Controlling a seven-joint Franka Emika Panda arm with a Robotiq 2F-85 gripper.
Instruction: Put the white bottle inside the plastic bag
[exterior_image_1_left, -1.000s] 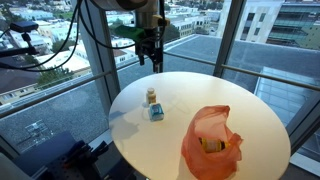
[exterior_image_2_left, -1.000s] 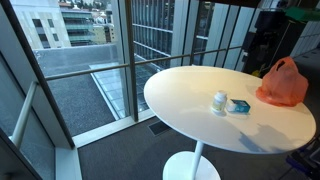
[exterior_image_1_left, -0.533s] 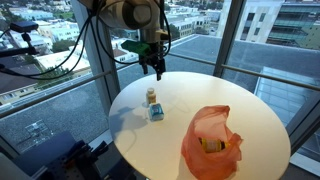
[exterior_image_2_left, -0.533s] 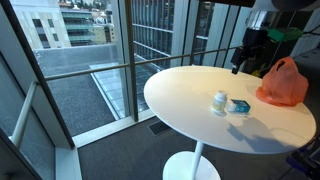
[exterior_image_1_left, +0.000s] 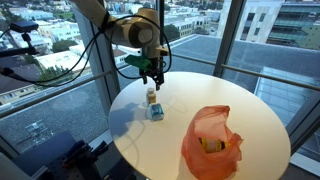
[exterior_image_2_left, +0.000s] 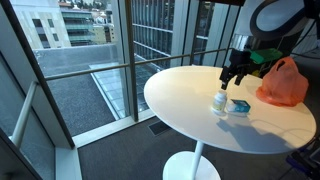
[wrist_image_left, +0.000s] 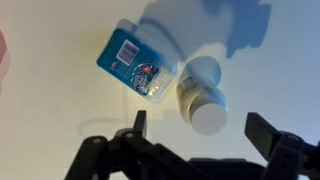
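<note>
While your black gripper (exterior_image_1_left: 151, 80) hangs just above the small white bottle (exterior_image_1_left: 151, 96), its jaws stand wide and hold nothing. That bottle stands upright on the round white table (exterior_image_1_left: 260, 110), just beside a small blue box (exterior_image_1_left: 156, 111). The orange plastic bag (exterior_image_1_left: 210, 140) sits well apart. Floor-to-ceiling glass windows (exterior_image_2_left: 60, 60) surround the table, with city buildings beyond.
</note>
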